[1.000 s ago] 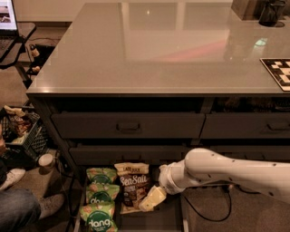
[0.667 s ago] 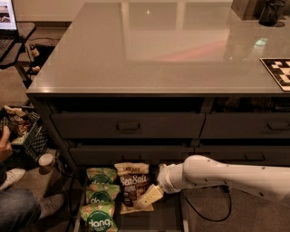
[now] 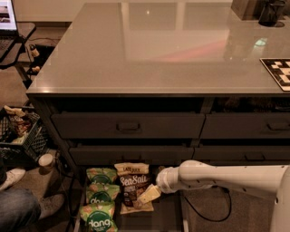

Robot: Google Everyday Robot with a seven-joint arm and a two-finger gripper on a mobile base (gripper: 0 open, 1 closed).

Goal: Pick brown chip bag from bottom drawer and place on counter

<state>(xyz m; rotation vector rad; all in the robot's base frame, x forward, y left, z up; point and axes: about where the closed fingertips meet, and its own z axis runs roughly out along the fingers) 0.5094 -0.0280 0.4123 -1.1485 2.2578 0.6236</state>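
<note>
The brown chip bag [image 3: 132, 186] lies flat in the open bottom drawer [image 3: 167, 217], tan at the top, dark brown below, with white "Sea Salt" lettering. My white arm reaches in from the right, low over the drawer. My gripper [image 3: 148, 195] is at the bag's lower right corner, its pale finger resting on or just over the bag. The glossy grey-beige counter [image 3: 158, 50] spreads above the drawer fronts.
Three green "dang" bags [image 3: 100, 199] lie in a column left of the brown bag. Closed grey drawer fronts [image 3: 129, 126] sit above. A checkered board [image 3: 278, 70] and a dark container [image 3: 271, 11] are on the counter's right. A black crate [image 3: 20, 131], a cup [image 3: 46, 161] and a person's shoe and leg [image 3: 18, 204] are left.
The arm has shifted slightly left and down, bringing the gripper closer onto the brown bag's lower right corner. The bags have not moved.
</note>
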